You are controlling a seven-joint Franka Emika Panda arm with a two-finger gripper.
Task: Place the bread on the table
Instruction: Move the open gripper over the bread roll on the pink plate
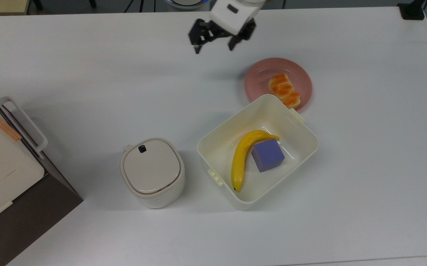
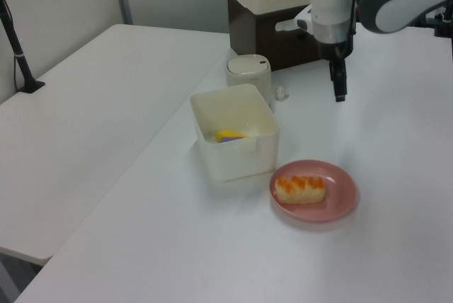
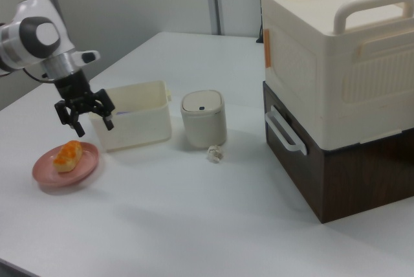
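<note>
The bread (image 1: pixel 284 90) is a glazed orange-brown roll lying on a round pink plate (image 1: pixel 261 72), which sits on the white table (image 1: pixel 88 92). My gripper (image 1: pixel 214 48) hangs open and empty above the table, to the top view's left of the plate and a little farther back. In the left view the gripper (image 2: pixel 340 93) is well behind the bread (image 2: pixel 301 188) and the plate (image 2: pixel 340 200). In the right view the gripper (image 3: pixel 90 127) hovers just above and to the right of the bread (image 3: pixel 67 156), apart from it.
A cream tub (image 1: pixel 202 144) touching the plate's near edge holds a banana (image 1: pixel 240 157) and a purple cube (image 1: pixel 267 155). A small lidded bin (image 1: pixel 151 171) stands to the top view's left of it. A large cream box on a brown cabinet (image 3: pixel 323 96) takes the corner.
</note>
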